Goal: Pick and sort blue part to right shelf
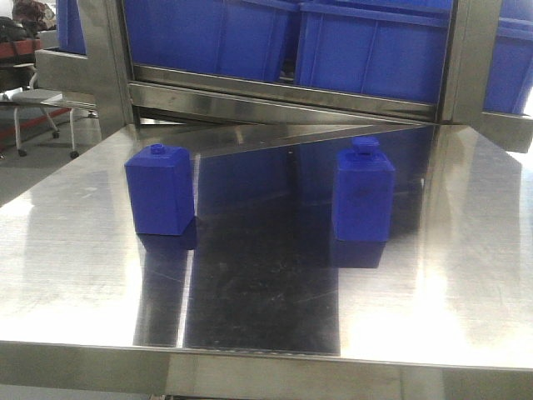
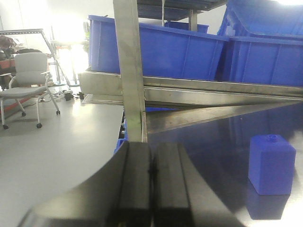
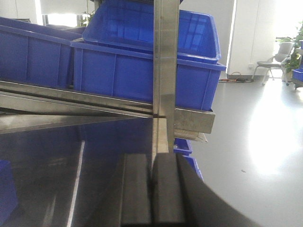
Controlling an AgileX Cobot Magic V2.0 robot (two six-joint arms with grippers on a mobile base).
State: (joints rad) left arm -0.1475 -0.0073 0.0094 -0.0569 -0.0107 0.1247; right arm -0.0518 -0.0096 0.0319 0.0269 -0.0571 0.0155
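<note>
Standing upright | blue part [image 1: 363, 196] | tall, narrow, dark-blue | stepped cap

- A squat blue block [image 2: 271, 163] with a small round knob stood upright on the table, ahead of the left gripper [image 2: 151, 163] and to its right, well apart from it.
- The mirror-like steel table [image 1: 83, 250] lay below and ahead of the left gripper, its sheen reflecting blue.
- A grey office chair [image 2: 26, 80] on castors stood far ahead and to the left of the left gripper, out on the floor past the table's edge.
- The pale grey floor [image 3: 255, 142] spread out to the right of the right gripper [image 3: 152, 179].
- Another chair [image 3: 267, 66] stood far ahead and to the right of the right gripper, by a white wall, with a green plant [image 3: 298, 42] just beside it.
</note>
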